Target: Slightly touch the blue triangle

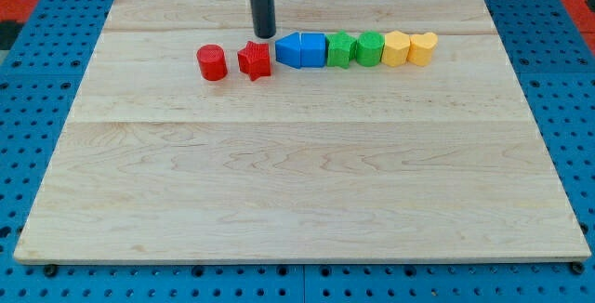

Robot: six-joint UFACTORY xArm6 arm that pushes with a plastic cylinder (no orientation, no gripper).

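Observation:
The blue triangle [287, 50] lies near the view's top, its point facing the view's left, joined on its right to a blue cube-like block [312, 50]. My tip [265, 34] stands just above and left of the triangle's point, very close to it, and right above the red star [254, 59]. I cannot tell whether the tip touches the triangle.
A red cylinder [212, 62] lies left of the red star. Right of the blue blocks stand a green block [340, 49], a second green block [370, 48], a yellow block [396, 48] and a yellow heart-like block [422, 47] in one row. The wooden board [297, 182] rests on a blue pegboard.

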